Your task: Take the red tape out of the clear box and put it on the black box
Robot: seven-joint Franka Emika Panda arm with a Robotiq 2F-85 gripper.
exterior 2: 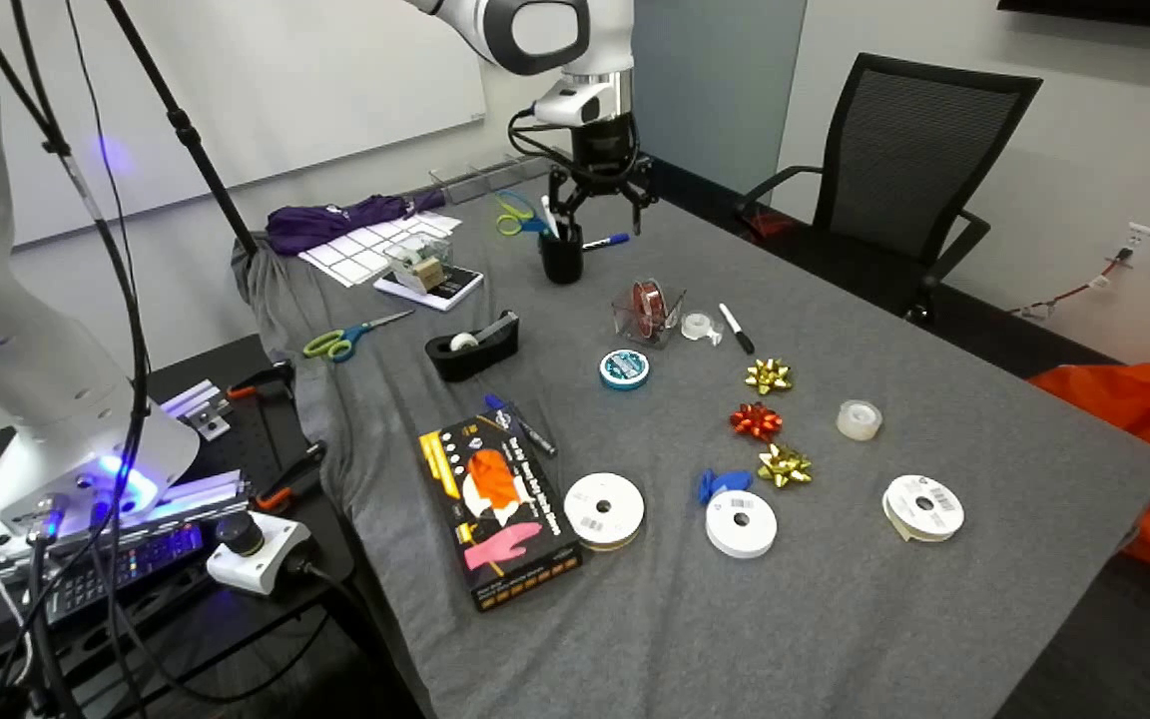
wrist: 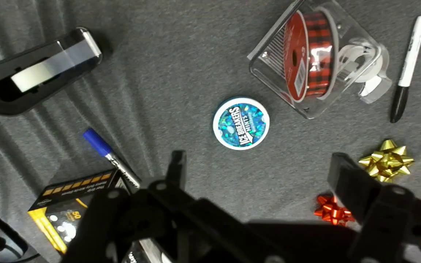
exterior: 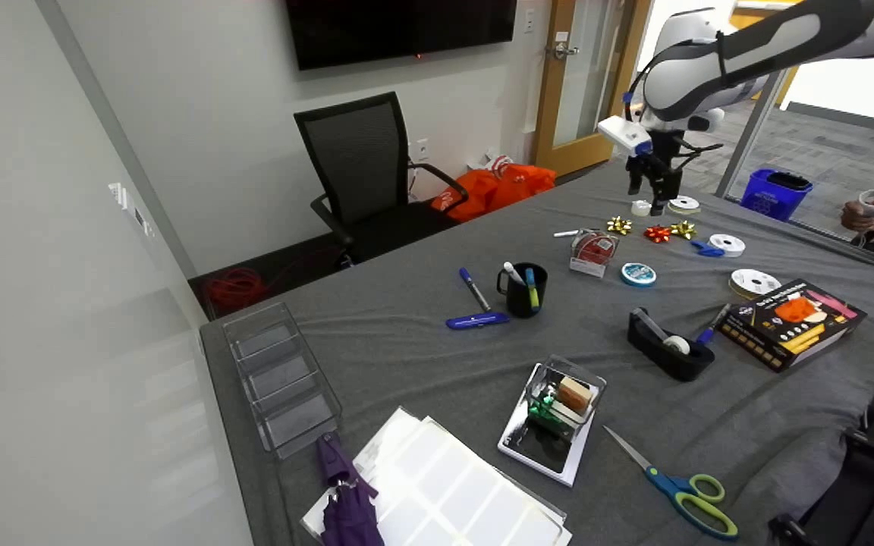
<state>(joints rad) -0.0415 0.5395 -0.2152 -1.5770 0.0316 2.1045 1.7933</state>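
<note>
The red tape (exterior: 596, 249) is a red plaid ribbon roll standing on edge in the small clear box (exterior: 587, 267). In an exterior view the roll (exterior 2: 649, 308) and the clear box (exterior 2: 625, 320) are near mid-table. In the wrist view the roll (wrist: 318, 54) and the box (wrist: 269, 78) are at upper right, beyond the jaws. The black box (exterior: 801, 315) lies flat; it also shows in an exterior view (exterior 2: 500, 514) and, partly covered by the gripper, in the wrist view (wrist: 71, 204). My gripper (wrist: 257, 159) is open and empty above the table; it shows in both exterior views (exterior: 646, 199) (exterior 2: 597, 220).
A round mint tin (wrist: 241, 123) sits beside the clear box. A small clear tape roll (exterior 2: 699, 327) and a white marker (exterior 2: 736, 329) are close to it. A tape dispenser (exterior 2: 473, 348), a black mug (exterior 2: 562, 257), bows (exterior 2: 757, 421) and white spools (exterior 2: 741, 523) stand around.
</note>
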